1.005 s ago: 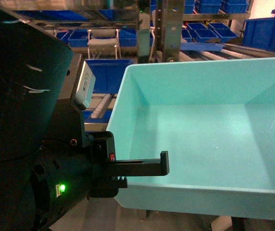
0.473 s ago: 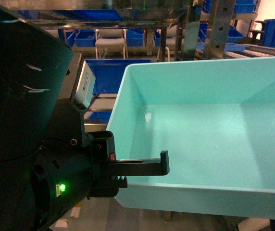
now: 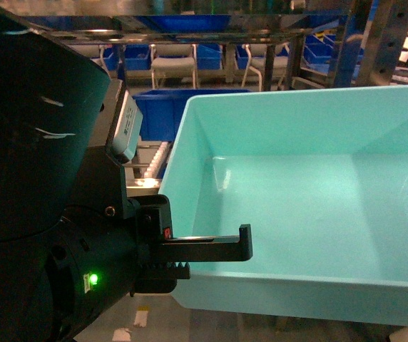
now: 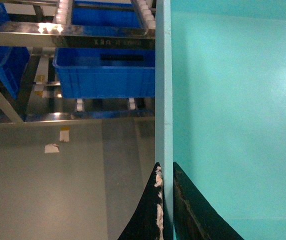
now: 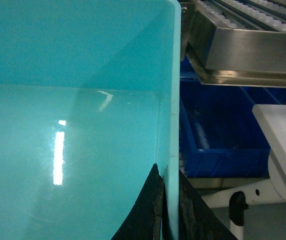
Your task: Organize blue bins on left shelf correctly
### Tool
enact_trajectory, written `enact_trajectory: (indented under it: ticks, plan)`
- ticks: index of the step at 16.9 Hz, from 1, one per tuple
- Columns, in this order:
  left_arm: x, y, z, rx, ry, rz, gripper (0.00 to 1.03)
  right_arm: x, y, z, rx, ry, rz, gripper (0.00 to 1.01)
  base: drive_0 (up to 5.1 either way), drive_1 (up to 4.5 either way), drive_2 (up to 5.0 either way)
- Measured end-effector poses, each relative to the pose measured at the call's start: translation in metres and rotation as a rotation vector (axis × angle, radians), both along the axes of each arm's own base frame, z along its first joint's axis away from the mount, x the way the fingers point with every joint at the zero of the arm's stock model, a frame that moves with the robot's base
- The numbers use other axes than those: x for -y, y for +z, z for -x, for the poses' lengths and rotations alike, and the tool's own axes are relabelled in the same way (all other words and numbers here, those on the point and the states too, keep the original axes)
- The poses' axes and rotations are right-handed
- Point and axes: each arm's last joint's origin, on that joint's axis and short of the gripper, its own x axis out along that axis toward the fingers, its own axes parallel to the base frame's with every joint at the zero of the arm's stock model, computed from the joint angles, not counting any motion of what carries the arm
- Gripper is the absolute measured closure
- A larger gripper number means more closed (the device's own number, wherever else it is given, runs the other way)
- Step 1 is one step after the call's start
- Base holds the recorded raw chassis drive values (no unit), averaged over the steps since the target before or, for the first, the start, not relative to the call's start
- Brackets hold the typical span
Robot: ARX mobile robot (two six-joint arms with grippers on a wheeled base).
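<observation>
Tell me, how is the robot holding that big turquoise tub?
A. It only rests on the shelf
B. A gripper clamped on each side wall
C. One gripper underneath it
B: each wrist view shows black fingers pinching a wall of the turquoise tub, left gripper and right gripper.

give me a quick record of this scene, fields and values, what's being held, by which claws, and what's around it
held object: turquoise bin, empty, carried off the floor
left claw: shut on the bin's left wall, one finger inside, one outside
right claw: shut on the bin's right wall, likewise straddling it
behind: steel rack with dark blue bins
below left wall: dark blue bin on roller tracks
floor: grey floor with scraps of tape
</observation>
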Motion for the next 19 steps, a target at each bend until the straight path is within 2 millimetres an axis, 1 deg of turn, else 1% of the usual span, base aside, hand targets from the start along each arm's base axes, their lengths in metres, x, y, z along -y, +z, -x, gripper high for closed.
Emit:
enact_trajectory:
  ticks: [3, 19]
  plan:
    - [-0.0013, 0.0002, -0.001, 0.003, 0.006, -0.001, 1.01, -0.0006, 0.0003, -0.0001, 0.003, 0.007, -0.002, 0.99, -0.1, 1.89, -2.0]
    - [0.0, 0.0001, -0.0001, 0.003, -0.004, -0.007, 1.01, -0.0001, 0.0, -0.0001, 0.001, 0.001, 0.0, 0.99, -3.3, 4.89, -1.5]
